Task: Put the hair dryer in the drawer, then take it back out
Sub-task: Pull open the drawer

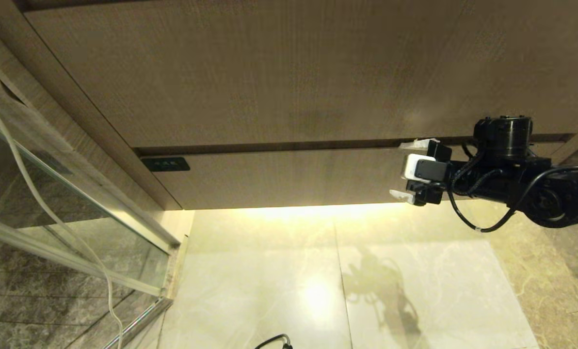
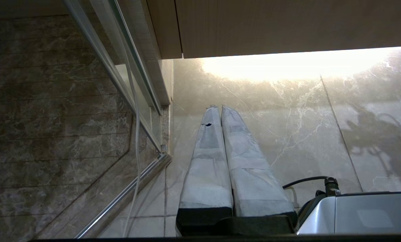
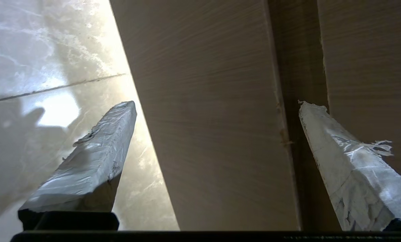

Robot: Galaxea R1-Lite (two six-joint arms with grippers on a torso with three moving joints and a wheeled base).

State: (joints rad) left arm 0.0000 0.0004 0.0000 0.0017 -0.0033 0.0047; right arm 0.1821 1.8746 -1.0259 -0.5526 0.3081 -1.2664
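Two taped fingers of the right gripper (image 1: 402,169) are spread wide apart, one above and one below the closed drawer (image 1: 289,177) front. Nothing is held. Left gripper (image 2: 218,109) is closed above the floor (image 2: 288,127).

- No text, brand, number or sign can be read anywhere in the three views.
- The small dark label (image 1: 166,164) at the upper left corner of the drawer (image 1: 289,177) front perhaps carries faint marks, too small to make out.
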